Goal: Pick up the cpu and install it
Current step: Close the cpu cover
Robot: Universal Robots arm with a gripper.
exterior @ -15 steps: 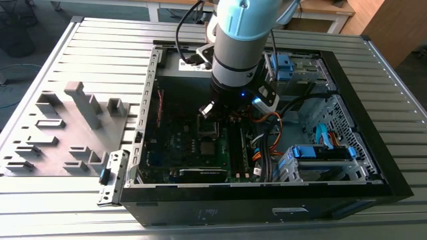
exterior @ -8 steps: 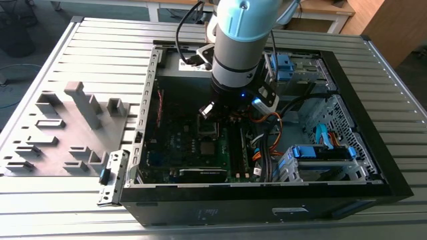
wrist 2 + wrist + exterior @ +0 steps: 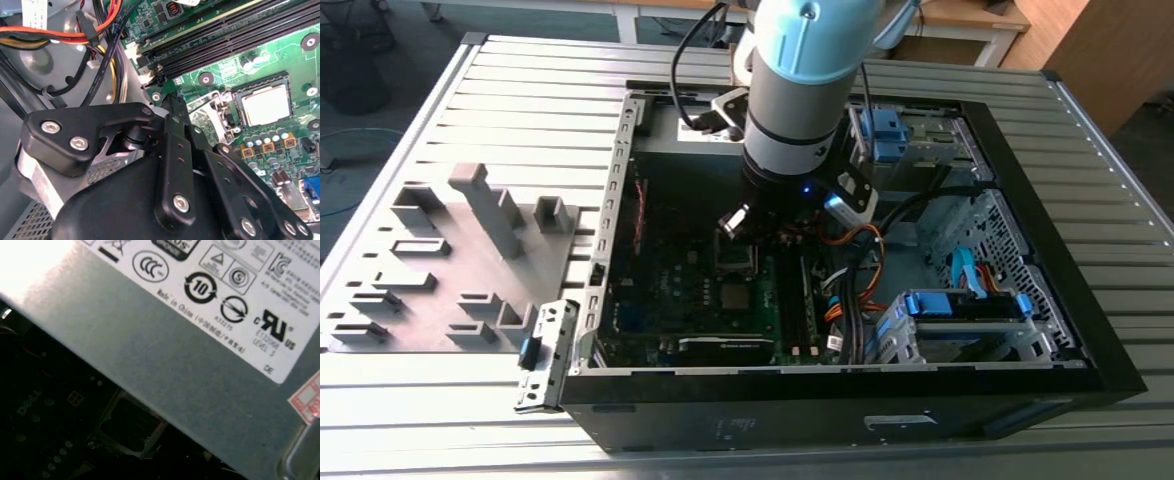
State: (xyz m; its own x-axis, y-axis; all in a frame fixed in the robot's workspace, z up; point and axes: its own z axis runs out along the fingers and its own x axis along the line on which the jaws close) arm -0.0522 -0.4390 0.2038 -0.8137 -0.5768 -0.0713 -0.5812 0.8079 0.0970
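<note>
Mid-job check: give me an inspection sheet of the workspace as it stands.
Surface: ribbed metal table carrying the open computer case.
Job's things: cpu lies in the socket on the motherboard, apart from the tool.
Clutter: grey tray of blocks on the table, to the exterior view's left of the case.
Grippers: tool hangs over the motherboard near the socket.
Cables: orange, yellow and black leads bunched beside the memory slots.
Surroundings: wooden furniture beyond the table.

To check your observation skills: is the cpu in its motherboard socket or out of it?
In: in the second wrist view the cpu lies flat inside the black socket frame on the green motherboard.
</note>
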